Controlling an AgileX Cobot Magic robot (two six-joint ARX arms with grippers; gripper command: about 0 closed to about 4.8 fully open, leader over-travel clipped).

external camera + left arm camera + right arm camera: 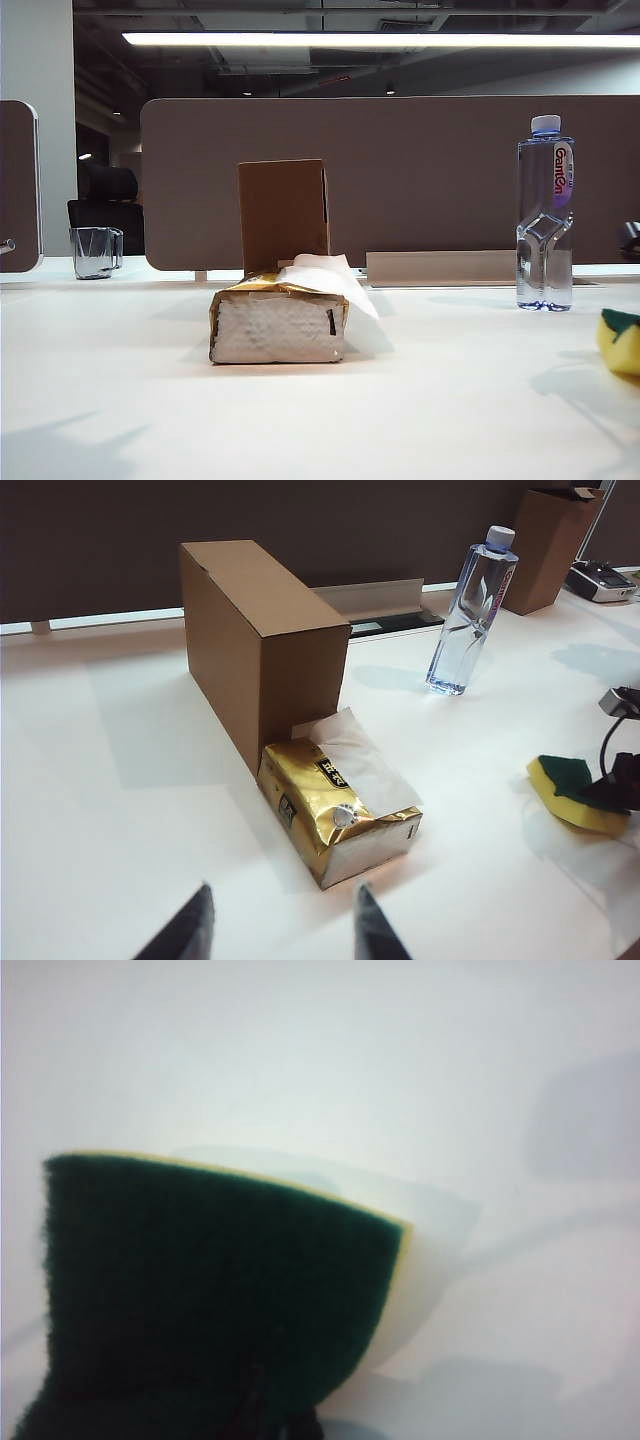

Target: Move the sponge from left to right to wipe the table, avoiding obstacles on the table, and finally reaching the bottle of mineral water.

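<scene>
The yellow sponge (pixel 622 340) with its green scouring face shows at the exterior view's right edge, low over the white table (pixel 450 410). My right gripper (pixel 265 1422) is shut on the sponge (pixel 200 1290), whose green face fills much of the right wrist view. The mineral water bottle (pixel 545 215) stands upright behind it on the right. In the middle lies the gold-and-white tissue pack (pixel 278 325), with the upright brown cardboard box (pixel 283 215) right behind. My left gripper (pixel 283 892) hangs open and empty short of the tissue pack (pixel 335 810).
A clear glass mug (pixel 95 250) stands at the far left by the brown partition (pixel 430 170). A flat cardboard strip (pixel 440 268) lies along the back edge. In the left wrist view another brown box (pixel 555 545) and a grey device (pixel 600 580) sit beyond the bottle (pixel 468 615).
</scene>
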